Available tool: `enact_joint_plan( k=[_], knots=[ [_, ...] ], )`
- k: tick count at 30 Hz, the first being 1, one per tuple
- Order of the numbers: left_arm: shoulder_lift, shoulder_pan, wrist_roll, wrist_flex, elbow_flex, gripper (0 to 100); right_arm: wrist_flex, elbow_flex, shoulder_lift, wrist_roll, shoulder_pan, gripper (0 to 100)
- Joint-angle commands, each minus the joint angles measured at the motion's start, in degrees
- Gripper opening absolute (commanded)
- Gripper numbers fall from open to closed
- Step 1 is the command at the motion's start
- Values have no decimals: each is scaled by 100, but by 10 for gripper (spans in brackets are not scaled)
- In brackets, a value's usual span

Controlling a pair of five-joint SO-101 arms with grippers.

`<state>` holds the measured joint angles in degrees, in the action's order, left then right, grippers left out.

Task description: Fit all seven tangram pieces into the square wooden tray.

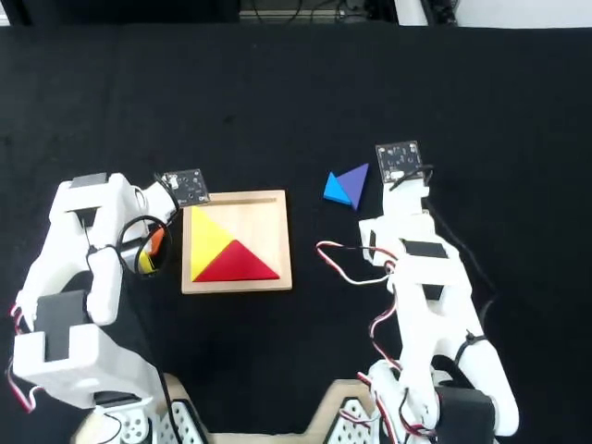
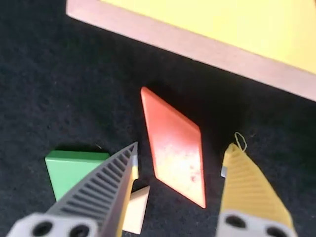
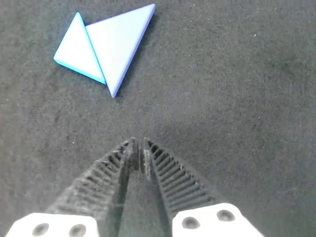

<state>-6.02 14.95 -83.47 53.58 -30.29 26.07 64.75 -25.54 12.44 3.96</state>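
The square wooden tray point(image 1: 237, 197) lies between the arms and holds a yellow triangle point(image 1: 209, 236) and a red triangle point(image 1: 237, 263); its wall point(image 2: 207, 49) shows in the left wrist view. Left of the tray, my left gripper point(image 2: 180, 150) stands open over the cloth, its fingers on either side of an orange parallelogram point(image 2: 175, 145). A green piece point(image 2: 69, 170) and a pale piece point(image 2: 136, 210) lie beside it. My right gripper point(image 3: 138, 144) is shut and holds nothing, a little short of a light blue triangle point(image 3: 78, 50) touching a purple-blue triangle point(image 3: 121, 42), which also appear right of the tray as blue triangle point(image 1: 336, 189) and purple triangle point(image 1: 355, 181).
Black cloth covers the table. Red and white cables point(image 1: 347, 268) loop from the right arm near the tray's right side. Open cloth stretches behind the tray and the triangles.
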Motion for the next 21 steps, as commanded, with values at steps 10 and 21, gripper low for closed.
enact_joint_plan(
  k=[10, 21],
  knots=[
    [-738, -171, -519, 765, 1121, 145, 9, -101, -163, 79, -79, 34],
    [-747, -338, -563, 809, 1121, 120, 9, -101, -163, 79, -79, 34]
  ],
)
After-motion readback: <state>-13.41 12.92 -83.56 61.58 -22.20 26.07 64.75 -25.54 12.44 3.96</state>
